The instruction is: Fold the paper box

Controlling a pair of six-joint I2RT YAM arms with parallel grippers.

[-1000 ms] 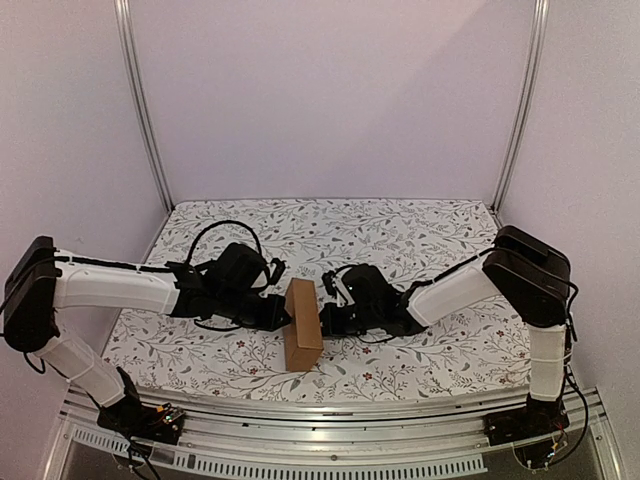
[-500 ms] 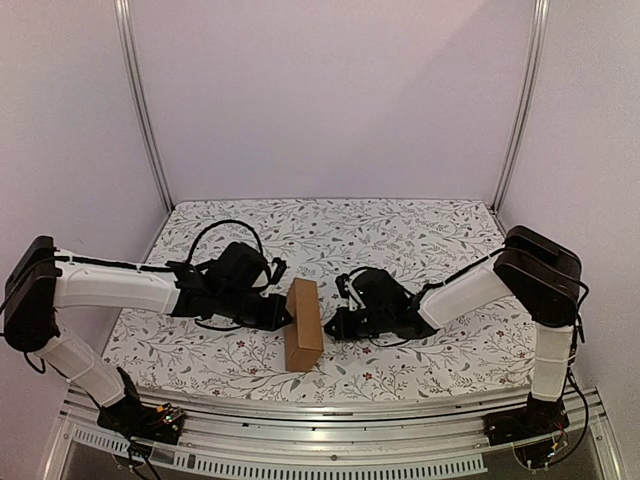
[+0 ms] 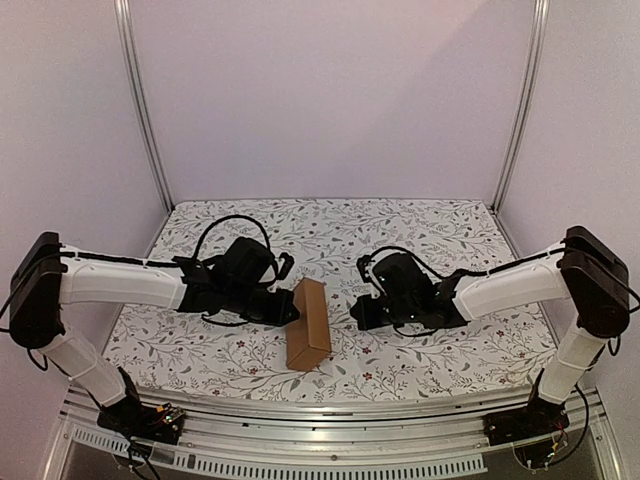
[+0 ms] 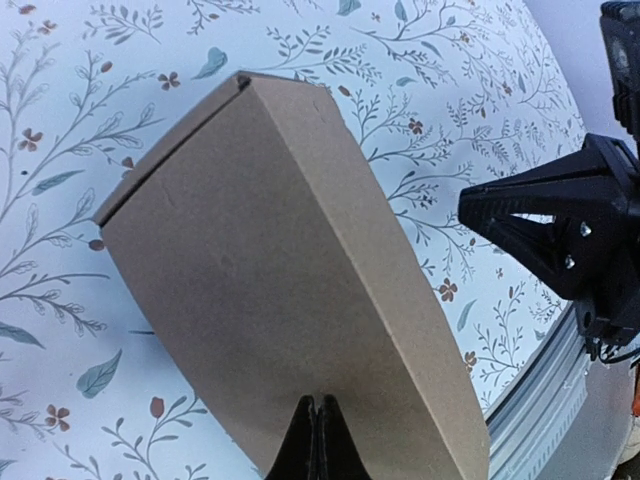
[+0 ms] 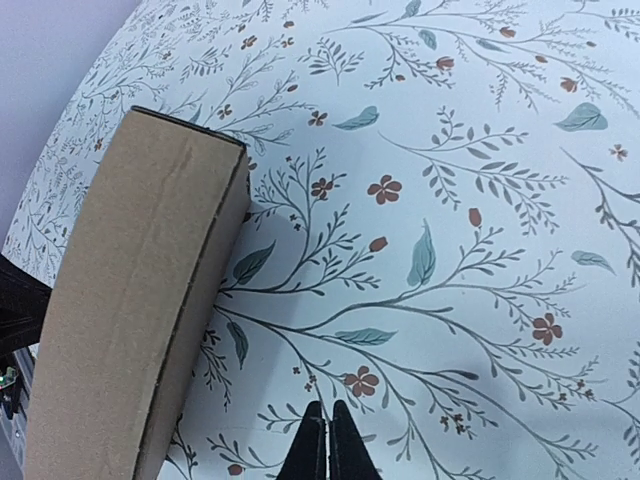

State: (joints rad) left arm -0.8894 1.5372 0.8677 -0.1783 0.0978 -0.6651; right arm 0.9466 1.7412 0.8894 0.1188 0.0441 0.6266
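The left gripper (image 3: pixel 291 313), fingers clenched together on nothing, has its tips right at the nine-o'clock side of the paper box (image 3: pixel 308 325). The paper box, plain brown and closed, lies on the floral tablecloth (image 3: pixel 400 230) toward six o'clock. At its three o'clock, apart from it, the right gripper (image 3: pixel 359 318) is likewise clenched and empty.

No readable text, labels, brands or numbers — paper box (image 3: pixel 308 324) plain brown; tablecloth (image 3: pixel 420 235) only floral
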